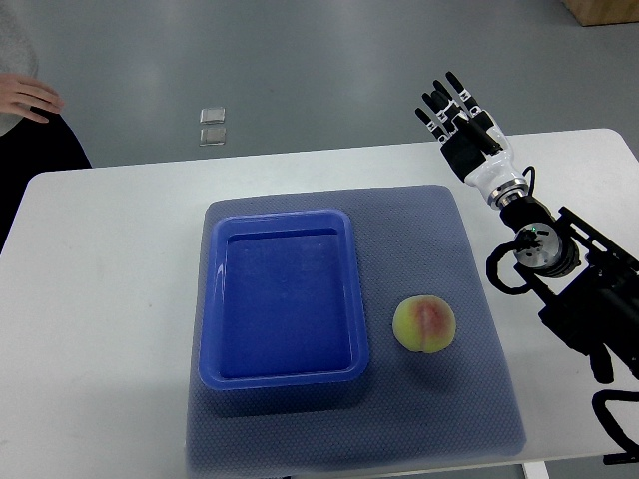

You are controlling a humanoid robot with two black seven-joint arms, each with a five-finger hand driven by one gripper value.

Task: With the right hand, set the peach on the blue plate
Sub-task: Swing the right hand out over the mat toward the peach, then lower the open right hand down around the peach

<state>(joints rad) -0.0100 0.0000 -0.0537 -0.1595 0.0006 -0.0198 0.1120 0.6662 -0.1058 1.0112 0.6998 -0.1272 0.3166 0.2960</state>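
Right hand (457,108) open and empty; peach (426,324) beside blue plate (283,374).

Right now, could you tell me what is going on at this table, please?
Nothing is being handled yet. The robot's right hand hangs raised past the far right part of the white table, its fingers extended and holding nothing. The round yellow-pink peach lies untouched on the grey-blue mat, just right of the empty blue rectangular plastic plate. The left arm is out of view. A person's hand shows at the top left corner, away from the table.
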